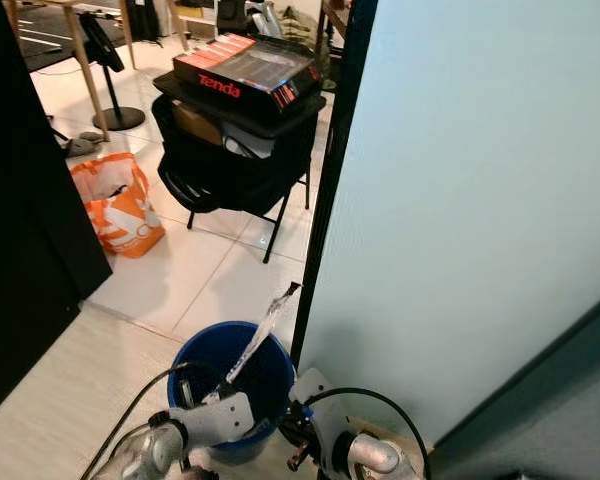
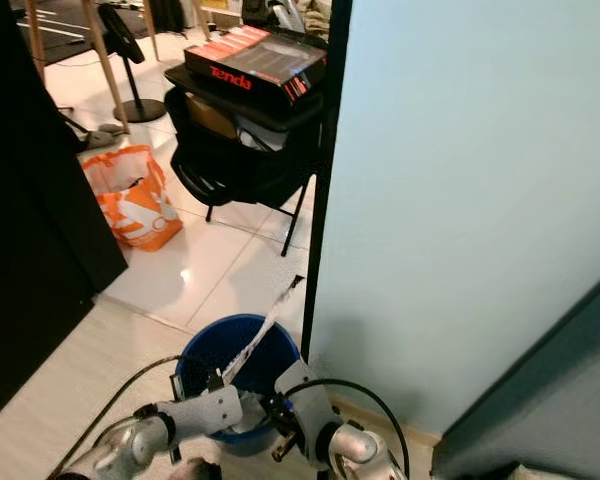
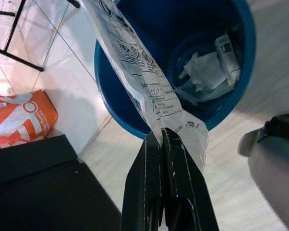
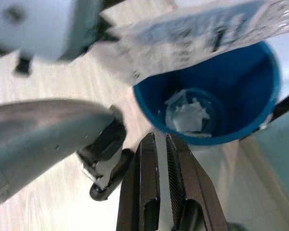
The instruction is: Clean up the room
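Your left gripper is reaching low over the near rim of the one blue bin, its fingers clamped tight on the end of a long clear printed wrapper that is slanting up and away from the fingertips, across the bin's mouth. Your right gripper is hovering just beside the bin, fingers nearly together and gripping nothing. Below both grippers, crumpled white scraps are lying on the bin's floor; how many, you cannot tell. Beyond the left gripper, one orange bag is sitting on the tiles and one black folding chair is carrying a red-and-black Tenda box. Both arms are cut off at the lower edge
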### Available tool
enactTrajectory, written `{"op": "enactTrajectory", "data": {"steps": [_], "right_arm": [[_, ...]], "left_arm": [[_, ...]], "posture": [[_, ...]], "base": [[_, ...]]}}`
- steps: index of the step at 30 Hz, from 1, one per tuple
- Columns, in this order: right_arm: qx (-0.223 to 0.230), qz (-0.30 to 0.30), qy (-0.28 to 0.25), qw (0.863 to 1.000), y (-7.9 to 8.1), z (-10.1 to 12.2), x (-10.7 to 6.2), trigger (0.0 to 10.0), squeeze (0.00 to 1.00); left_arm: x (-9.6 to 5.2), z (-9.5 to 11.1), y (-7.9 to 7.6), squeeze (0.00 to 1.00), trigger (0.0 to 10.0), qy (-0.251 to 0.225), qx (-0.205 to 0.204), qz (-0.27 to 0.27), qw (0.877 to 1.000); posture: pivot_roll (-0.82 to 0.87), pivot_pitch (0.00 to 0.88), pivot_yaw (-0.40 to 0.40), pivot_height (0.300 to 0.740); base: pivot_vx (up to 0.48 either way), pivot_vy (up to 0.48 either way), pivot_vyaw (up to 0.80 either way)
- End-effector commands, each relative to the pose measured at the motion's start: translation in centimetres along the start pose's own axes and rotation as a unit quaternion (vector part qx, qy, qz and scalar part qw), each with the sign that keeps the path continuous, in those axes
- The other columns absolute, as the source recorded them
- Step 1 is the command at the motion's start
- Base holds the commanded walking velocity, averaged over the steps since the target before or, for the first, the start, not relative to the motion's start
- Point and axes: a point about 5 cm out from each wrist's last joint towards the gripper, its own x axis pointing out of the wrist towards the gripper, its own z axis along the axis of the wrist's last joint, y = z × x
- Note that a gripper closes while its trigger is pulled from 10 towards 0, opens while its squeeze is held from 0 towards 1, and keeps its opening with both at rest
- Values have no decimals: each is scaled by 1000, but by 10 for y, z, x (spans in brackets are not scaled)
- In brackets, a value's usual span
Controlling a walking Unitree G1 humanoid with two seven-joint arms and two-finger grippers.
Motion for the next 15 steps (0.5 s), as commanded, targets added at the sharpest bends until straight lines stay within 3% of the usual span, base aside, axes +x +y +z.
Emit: {"op": "enactTrajectory", "data": {"steps": [1,12,13,15], "right_arm": [[-16,28,0,999,5,6,2,10000,0],[-38,78,-31,996,16,26,10,10000,0],[-69,76,-51,993,17,36,13,10000,0],[-69,76,-51,993,17,36,13,10000,0]], "left_arm": [[-1,-8,6,0,10000,9,20,0,1000],[0,-8,25,0,10000,6,48,12,999],[3,-3,35,0,10000,-5,68,19,998],[3,-3,35,0,10000,-5,68,19,998]], "posture": [[-58,222,-105,626],[-39,288,-131,626],[-35,312,-128,626],[-35,312,-128,626]], "base": [[0,0,0],[0,0,0],[0,0,0],[0,0,0]]}}
